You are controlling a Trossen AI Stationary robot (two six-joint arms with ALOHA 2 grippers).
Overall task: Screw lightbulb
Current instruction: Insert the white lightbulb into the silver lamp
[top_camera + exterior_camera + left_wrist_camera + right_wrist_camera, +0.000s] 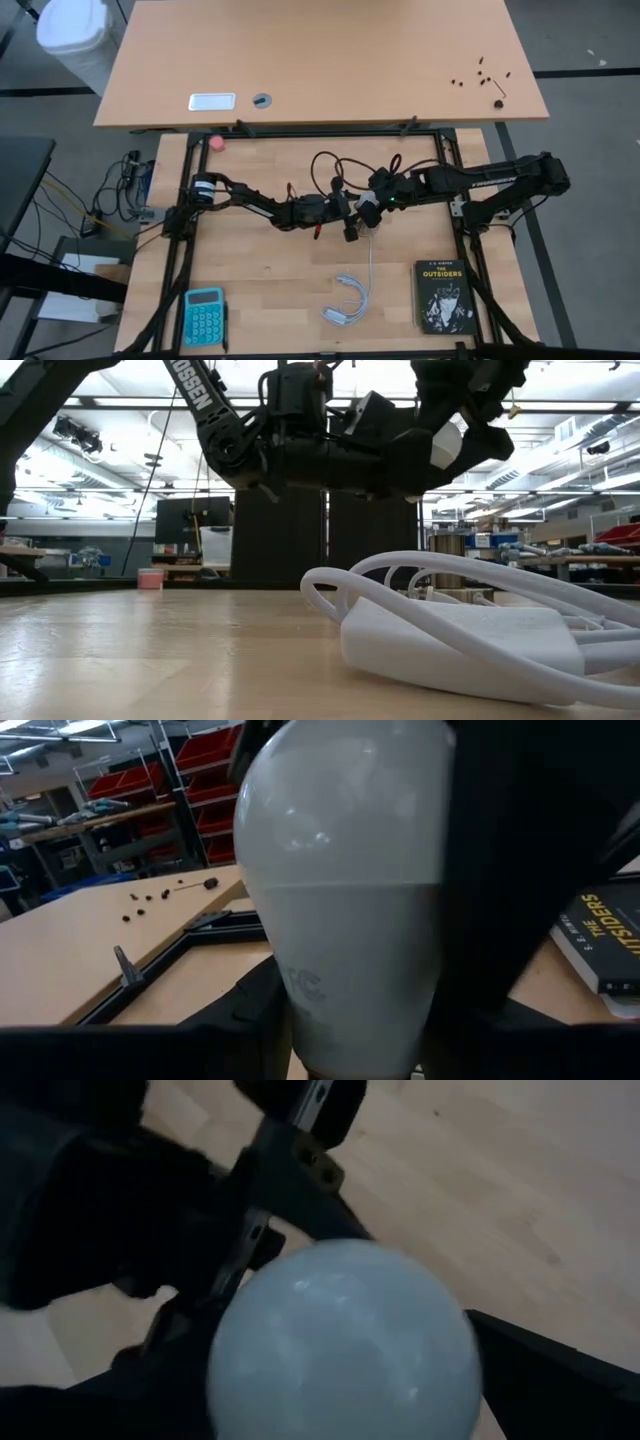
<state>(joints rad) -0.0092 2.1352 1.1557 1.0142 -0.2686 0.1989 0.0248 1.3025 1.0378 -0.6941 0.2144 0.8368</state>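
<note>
Left wrist view fills with the lightbulb [345, 890], its white globe and narrower neck pinched between the left gripper's [352, 222] fingers [520, 870], which are a bit under half open on it. It hangs in the air above the middle of the desk [260, 270]. From the opposite side, the right gripper [368, 212] faces the globe [340, 1340] with its fingers spread wide around it; whether they touch it, I cannot tell.
</note>
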